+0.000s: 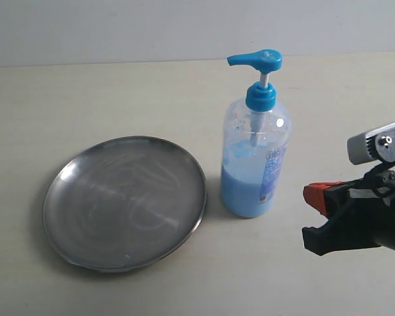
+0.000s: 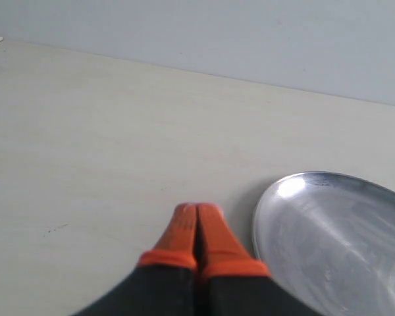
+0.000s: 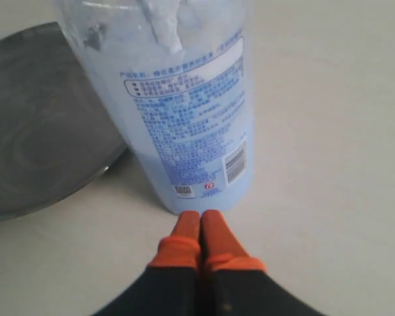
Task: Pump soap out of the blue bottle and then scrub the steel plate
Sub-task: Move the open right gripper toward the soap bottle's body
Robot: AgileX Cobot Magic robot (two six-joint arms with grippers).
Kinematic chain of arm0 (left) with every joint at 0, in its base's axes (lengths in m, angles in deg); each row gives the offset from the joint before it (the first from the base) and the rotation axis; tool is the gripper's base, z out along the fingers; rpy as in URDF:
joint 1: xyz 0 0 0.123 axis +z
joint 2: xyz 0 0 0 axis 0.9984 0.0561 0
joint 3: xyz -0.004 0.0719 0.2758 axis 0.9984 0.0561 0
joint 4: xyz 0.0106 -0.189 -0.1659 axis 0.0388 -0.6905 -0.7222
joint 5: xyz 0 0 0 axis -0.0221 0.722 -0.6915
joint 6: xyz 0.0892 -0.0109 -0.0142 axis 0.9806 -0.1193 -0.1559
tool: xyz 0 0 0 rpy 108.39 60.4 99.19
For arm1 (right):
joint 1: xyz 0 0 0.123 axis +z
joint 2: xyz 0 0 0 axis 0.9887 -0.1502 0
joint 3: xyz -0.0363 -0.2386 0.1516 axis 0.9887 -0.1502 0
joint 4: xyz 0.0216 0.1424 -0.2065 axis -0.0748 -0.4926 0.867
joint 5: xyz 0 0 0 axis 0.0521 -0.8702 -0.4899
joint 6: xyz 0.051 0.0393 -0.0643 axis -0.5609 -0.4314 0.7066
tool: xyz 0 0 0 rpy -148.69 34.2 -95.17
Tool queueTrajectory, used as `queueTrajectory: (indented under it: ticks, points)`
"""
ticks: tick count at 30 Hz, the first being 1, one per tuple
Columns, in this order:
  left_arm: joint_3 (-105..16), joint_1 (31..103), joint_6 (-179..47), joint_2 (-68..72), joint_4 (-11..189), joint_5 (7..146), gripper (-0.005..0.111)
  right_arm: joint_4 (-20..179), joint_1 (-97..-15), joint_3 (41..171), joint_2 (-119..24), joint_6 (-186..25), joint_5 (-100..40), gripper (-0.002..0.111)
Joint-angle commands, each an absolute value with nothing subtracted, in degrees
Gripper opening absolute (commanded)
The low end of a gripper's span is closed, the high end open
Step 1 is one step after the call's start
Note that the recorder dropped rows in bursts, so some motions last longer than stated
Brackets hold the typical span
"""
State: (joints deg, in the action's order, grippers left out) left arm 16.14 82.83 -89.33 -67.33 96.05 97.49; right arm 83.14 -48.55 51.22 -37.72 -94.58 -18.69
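Far left: orange-tipped left gripper (image 2: 197, 209), fingers pressed together, empty, near rim of wide, shallow grey brushed steel plate (image 1: 125, 201) lying flat on pale table (image 1: 118, 85). Just right of it, apart: tall clear pump bottle (image 1: 255, 158), blue head, upright, light blue soap (image 1: 240, 191) in lower part. Rightmost: right gripper (image 3: 201, 216), tips pressed together, empty, pointing at bottle's base.
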Motion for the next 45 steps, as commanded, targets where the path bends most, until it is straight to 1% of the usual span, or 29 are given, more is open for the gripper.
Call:
queueTrajectory:
  ticks: [1,4,13,24,30,32,34,36,38,40,41,42,43,45]
  points:
    - [16.3,83.0,-89.5,-67.6,96.2,96.9,0.0,74.4,-48.4,48.3,-37.8,-84.0,-10.6,0.0]
    - [16.3,83.0,-89.5,-67.6,96.2,96.9,0.0,68.3,-48.4,46.2,-37.8,-75.9,-6.6,0.0]
    - [16.3,83.0,-89.5,-67.6,96.2,96.9,0.0,71.6,-48.4,41.1,-37.8,-76.2,5.9,0.0]
    - [16.3,83.0,-89.5,-67.6,96.2,96.9,0.0,74.2,-48.4,41.1,-37.9,-77.0,7.5,0.0]
    - [16.3,83.0,-89.5,-67.6,96.2,96.9,0.0,74.2,-48.4,41.2,-43.1,-81.2,10.1,0.001]
    - [16.3,83.0,-89.5,-67.6,96.2,96.9,0.0,74.5,-48.4,41.2,-45.4,-82.1,10.8,0.009]
    - [16.3,83.0,-89.5,-67.6,96.2,96.9,0.0,77.0,-48.4,41.2,-46.9,-82.9,11.9,0.023]
    - [16.3,83.0,-89.5,-67.6,96.2,96.9,0.0,79.9,-48.4,41.8,-47.8,-83.9,12.1,0.042]
    - [16.3,83.0,-89.5,-67.6,96.2,96.9,0.0,82.2,-48.4,42.5,-48.3,-84.4,12.1,0.067]
    - [16.3,83.0,-89.5,-67.6,96.2,96.9,0.0,83.3,-48.4,43.2,-48.3,-84.4,12.1,0.087]
    - [16.3,83.0,-89.5,-67.6,96.2,96.9,0.0,83.4,-48.4,43.8,-48.3,-84.5,12.1,0.095]
    - [16.3,83.0,-89.5,-67.6,96.2,96.9,0.0,83.4,-48.4,44.3,-48.3,-84.5,12.1,0.101]
    - [16.3,83.0,-89.5,-67.6,96.2,96.9,0.0,83.4,-48.4,44.7,-48.3,-84.5,12.1,0.104]
    - [16.3,83.0,-89.5,-67.6,96.2,96.9,0.0,83.3,-48.4,45.3,-48.3,-84.5,12.3,0.105]
